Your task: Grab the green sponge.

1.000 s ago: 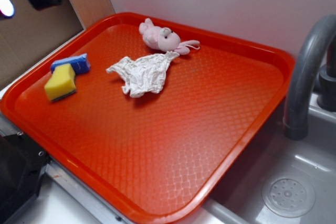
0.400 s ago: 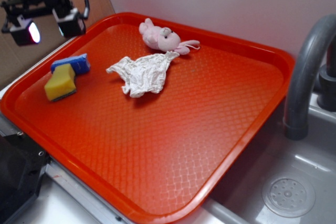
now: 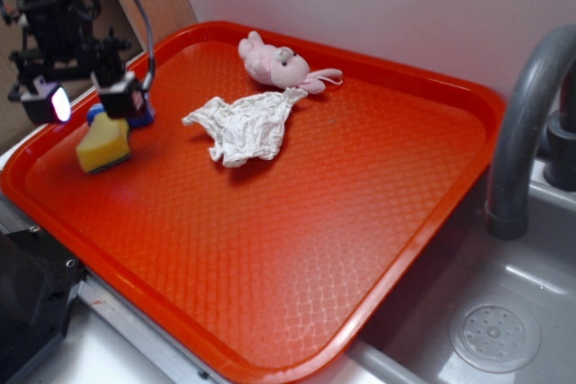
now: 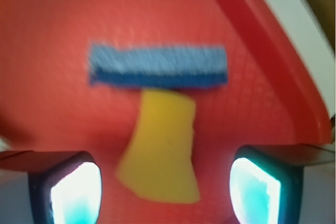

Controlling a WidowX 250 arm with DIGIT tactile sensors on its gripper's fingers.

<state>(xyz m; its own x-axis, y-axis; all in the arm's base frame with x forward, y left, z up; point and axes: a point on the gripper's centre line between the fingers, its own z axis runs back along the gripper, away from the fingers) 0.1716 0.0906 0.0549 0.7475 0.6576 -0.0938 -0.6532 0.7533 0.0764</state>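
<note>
- i'm in the approach step: the gripper (image 3: 83, 101) hangs over the left end of the red tray (image 3: 360, 249), above the two sponges, and nothing is held yet.
- the green sponge (image 3: 103, 143), a yellow foam block with a thin dark layer showing along its lower edge, lies on the tray floor close to the left rim, towards the near left corner.
- the blue sponge (image 3: 139, 116) lies just behind it, towards the far rim; in the wrist view the blue sponge (image 4: 157, 66) and the green sponge (image 4: 160, 148) look to be touching end to side, though the picture is blurred.
- the jaws are spread apart: in the wrist view the two lit finger pads (image 4: 73, 192) sit at the bottom corners with the yellow block centred between them, and neither pad touches it.
- i judge the line-up good; the next move calls for a straight descent until the pads flank the pinched-in sides of the foam, then a close.
- i'd want to keep clear of the blue sponge and watch the left rim beside the outer pad.
- the white cloth (image 3: 241, 125) and the pink plush toy (image 3: 274, 64) lie well apart, towards the middle and far rim, and are no hindrance.
</note>
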